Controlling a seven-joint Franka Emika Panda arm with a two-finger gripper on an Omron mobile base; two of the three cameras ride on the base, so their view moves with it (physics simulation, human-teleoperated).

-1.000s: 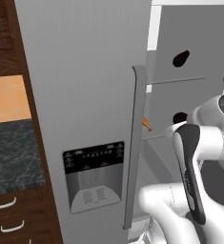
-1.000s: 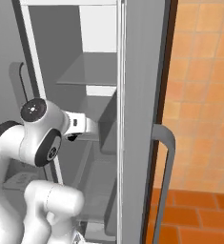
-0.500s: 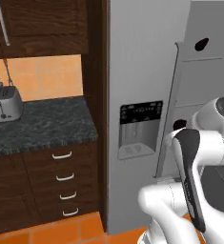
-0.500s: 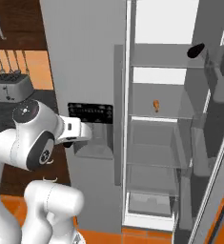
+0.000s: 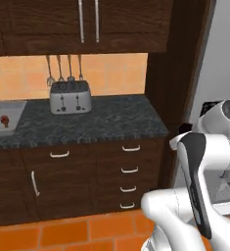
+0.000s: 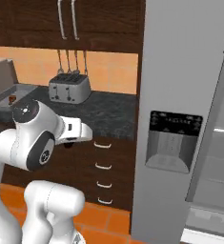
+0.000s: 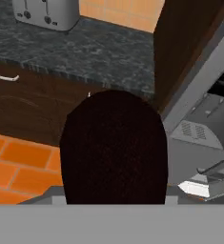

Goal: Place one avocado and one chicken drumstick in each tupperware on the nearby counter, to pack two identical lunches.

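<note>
An avocado, dark and rounded, sits clamped in the robot's jaws as the base faces the dark speckled worktop beside the fridge. A tupperware lies at the worktop's far left, past the toaster. The carry appears under way; next, reach left and lower it in.

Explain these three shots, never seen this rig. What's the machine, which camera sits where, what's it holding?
It's a white robot arm on a driving base, in a rendered kitchen. Two pictures come from cameras on the base, behind the arm on either side. The third looks along its end effector. On the dark counter stand a toaster and a shallow grey tupperware with something small and reddish inside. The dark rounded lump, likely an avocado, appears gripped.
</note>
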